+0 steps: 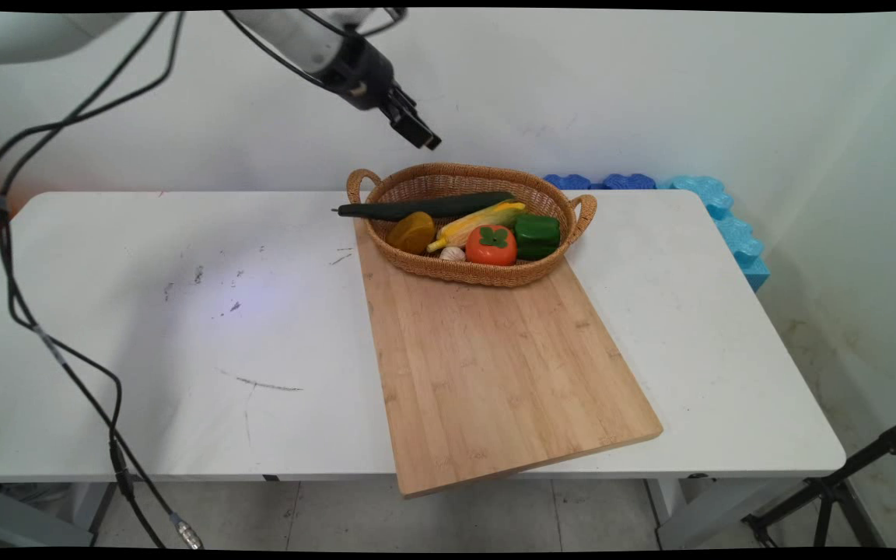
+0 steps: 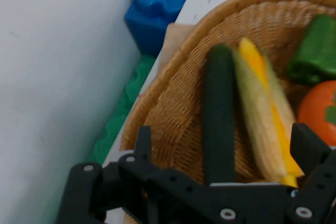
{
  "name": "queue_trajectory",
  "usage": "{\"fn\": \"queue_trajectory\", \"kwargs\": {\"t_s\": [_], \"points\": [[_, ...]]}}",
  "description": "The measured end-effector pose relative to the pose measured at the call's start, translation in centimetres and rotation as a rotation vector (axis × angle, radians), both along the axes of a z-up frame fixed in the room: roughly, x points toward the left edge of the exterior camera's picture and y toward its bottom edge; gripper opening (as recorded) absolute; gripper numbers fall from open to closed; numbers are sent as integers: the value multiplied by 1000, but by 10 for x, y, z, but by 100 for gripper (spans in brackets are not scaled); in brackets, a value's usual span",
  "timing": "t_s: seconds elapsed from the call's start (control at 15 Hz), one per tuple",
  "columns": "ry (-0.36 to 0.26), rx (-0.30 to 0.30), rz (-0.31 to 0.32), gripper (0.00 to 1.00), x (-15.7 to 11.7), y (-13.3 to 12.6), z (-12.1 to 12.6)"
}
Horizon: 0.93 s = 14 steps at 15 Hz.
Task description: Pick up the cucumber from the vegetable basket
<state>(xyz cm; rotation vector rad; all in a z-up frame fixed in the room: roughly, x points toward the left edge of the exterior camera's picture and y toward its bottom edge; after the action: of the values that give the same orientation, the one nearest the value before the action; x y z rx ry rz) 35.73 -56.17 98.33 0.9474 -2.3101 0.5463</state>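
Right now your gripper (image 1: 425,138) is hanging in the air above the back rim of the wicker basket (image 1: 417,180), touching nothing and carrying nothing; in the hand view its fingers (image 2: 143,141) are standing wide apart, so it's released. You're looking down along it at the cucumber (image 2: 219,114) and the corn cob (image 2: 261,109) lying side by side in the basket, cucumber nearest the gripper's centreline. In the main view the cucumber's stem end is poking out over the basket's left rim by the handle. Also sitting in the basket: a green bell pepper (image 1: 537,236) at the right, an orange persimmon (image 1: 491,244) just beside it, a small garlic bulb (image 1: 453,253) touching the persimmon's left side, and a yellow-brown rounded piece (image 1: 411,232) at the left. Basket is resting on the far end of a wooden cutting board (image 1: 495,365), which is overhanging the white table's (image 1: 183,327) near edge. Blue foam blocks (image 1: 716,206) are lining the wall behind the table's right corner.
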Motion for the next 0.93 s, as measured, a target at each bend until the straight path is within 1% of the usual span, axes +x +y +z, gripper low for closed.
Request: {"fn": "queue_trajectory", "kwargs": {"t_s": [0.2, 0.47, 0.73, 0.93], "points": [[-29, 57, 66, 100, -11, -21, -24], [-53, 127, 124, 100, -25, -43, -52], [-66, 190, 159, 100, -38, -60, -78], [-72, 218, 169, 100, -44, -67, -90]]}}
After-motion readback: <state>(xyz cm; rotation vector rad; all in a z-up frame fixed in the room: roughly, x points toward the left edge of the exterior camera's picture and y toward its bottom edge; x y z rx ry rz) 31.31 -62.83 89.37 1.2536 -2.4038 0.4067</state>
